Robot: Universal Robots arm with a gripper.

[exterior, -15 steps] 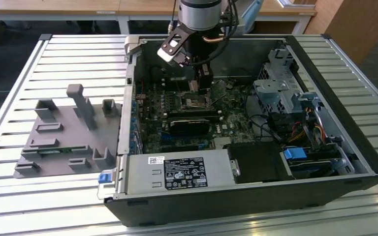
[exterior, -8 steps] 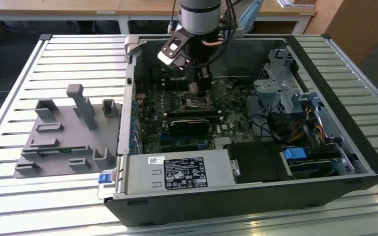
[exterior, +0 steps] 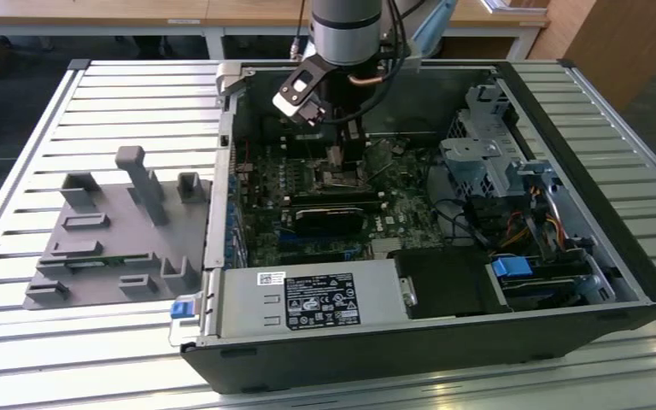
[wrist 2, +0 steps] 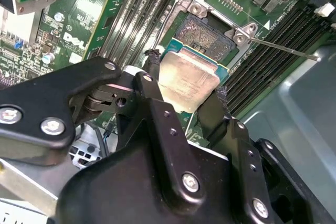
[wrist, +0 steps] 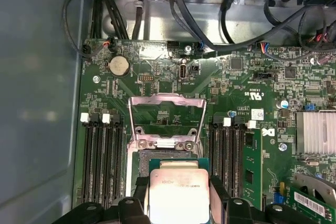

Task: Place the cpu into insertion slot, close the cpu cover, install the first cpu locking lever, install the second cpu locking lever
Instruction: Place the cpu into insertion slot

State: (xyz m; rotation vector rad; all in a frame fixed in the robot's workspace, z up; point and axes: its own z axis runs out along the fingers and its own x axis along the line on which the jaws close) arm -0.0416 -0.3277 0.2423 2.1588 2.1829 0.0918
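The gripper point(wrist 2: 186, 77) is closed on the chip point(wrist 2: 190, 85), pinching two opposite edges between its black fingers point(wrist 2: 151, 65). The chip is a flat square with a dull silver metal top and a thin green rim. It hangs over the near part of the socket point(wrist 2: 210, 30), whose dark pin field sits in a shiny metal frame. The cover point(wrist: 166, 99), a thin silvery frame with a cut-out centre, lies swung open. Long black memory slots point(wrist: 100, 156) crowd the socket on both sides. A thin metal lever point(wrist 2: 283, 47) juts outward.
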